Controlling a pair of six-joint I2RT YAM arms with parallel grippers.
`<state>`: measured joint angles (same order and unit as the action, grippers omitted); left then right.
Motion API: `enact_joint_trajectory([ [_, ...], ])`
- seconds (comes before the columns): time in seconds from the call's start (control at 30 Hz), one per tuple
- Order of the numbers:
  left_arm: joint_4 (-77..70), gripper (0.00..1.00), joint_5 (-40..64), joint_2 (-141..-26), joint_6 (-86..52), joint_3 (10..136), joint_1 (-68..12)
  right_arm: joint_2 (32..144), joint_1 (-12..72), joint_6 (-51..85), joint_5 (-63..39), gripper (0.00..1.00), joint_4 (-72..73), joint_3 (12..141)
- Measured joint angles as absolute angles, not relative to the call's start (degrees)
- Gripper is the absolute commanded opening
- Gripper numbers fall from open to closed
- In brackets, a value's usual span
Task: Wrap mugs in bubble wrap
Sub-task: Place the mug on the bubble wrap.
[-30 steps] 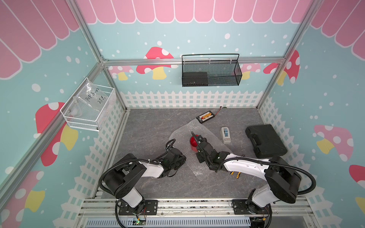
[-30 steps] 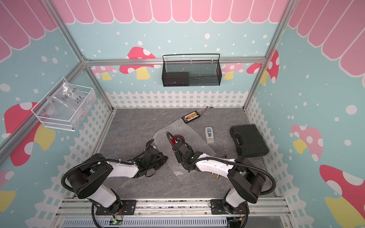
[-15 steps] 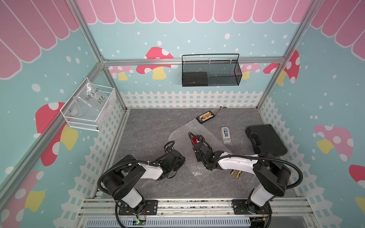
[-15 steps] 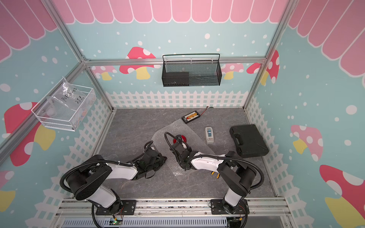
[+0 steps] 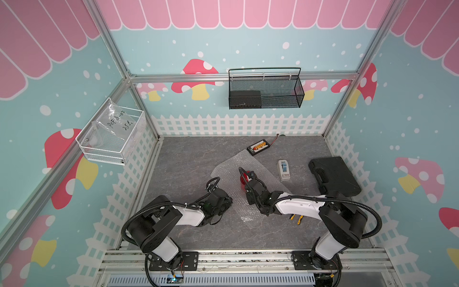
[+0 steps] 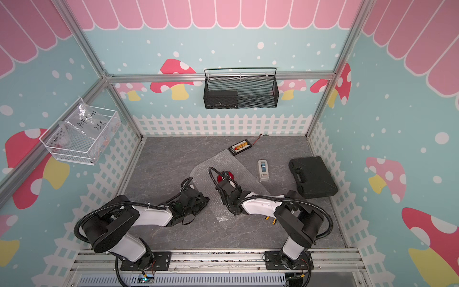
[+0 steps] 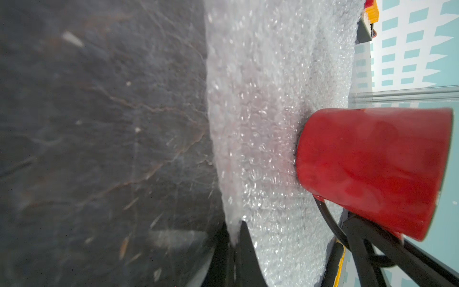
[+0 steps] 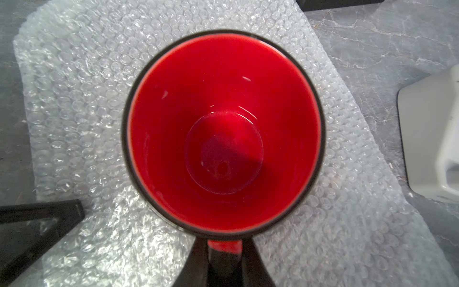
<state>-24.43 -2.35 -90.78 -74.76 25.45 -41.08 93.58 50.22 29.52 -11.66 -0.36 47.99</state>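
The red mug (image 8: 223, 134) stands upright on the bubble wrap (image 8: 87, 99), mouth up, in the middle of the floor in both top views (image 5: 243, 179) (image 6: 224, 175). My right gripper (image 8: 224, 248) is shut on the mug's dark handle, just on the near side of the mug (image 5: 248, 185). The left wrist view shows the mug's side (image 7: 372, 169) with its base on the sheet (image 7: 268, 99). My left gripper (image 7: 233, 232) is shut on the sheet's near left edge, which is pinched between its fingers and slightly lifted (image 5: 227, 198).
A white device (image 5: 283, 169) lies just right of the sheet, with a black case (image 5: 334, 175) further right. A connector board (image 5: 258, 147) lies behind the sheet. A yellow-handled tool (image 5: 296, 218) lies under my right arm. Wire baskets hang on the back wall (image 5: 264, 90) and left wall (image 5: 111, 134).
My right arm came down a little with the mug's handle in its jaws, and is still moving slowly. The left gripper has kept its hold on the sheet's edge.
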Motion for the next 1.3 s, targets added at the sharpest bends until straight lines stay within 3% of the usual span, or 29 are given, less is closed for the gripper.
enact_joint_trajectory([
  [0.2, -23.5, 0.0, -2.3, -90.5, -74.5, 25.7, -41.1, 92.3, 48.8, 25.9, -13.3, 0.2, -1.9, 48.0],
  [0.6, -17.0, 0.0, -0.5, -88.9, -70.8, 27.6, -40.1, 88.6, 46.8, 16.8, -17.1, 0.12, -3.8, 47.8],
  [0.8, -16.3, 0.0, 2.2, -89.9, -69.6, 28.9, -38.8, 88.4, 44.9, 11.7, -21.2, 0.15, -1.8, 46.6],
  [0.87, -16.3, 0.0, 3.0, -89.9, -69.1, 28.9, -38.3, 87.8, 43.4, 10.5, -23.0, 0.2, -1.1, 45.7],
  [1.0, -15.7, 0.0, 3.5, -89.6, -68.6, 28.9, -37.6, 84.9, 41.4, 8.1, -23.8, 0.44, -1.5, 42.8],
  [1.13, -13.8, 0.0, 3.9, -89.2, -67.5, 29.5, -37.0, 79.7, 41.4, 6.0, -23.9, 0.61, -2.5, 41.6],
  [1.3, -11.0, 0.0, 6.1, -89.2, -65.3, 31.2, -35.0, 68.1, 44.8, 4.3, -20.9, 0.75, -2.0, 40.3],
])
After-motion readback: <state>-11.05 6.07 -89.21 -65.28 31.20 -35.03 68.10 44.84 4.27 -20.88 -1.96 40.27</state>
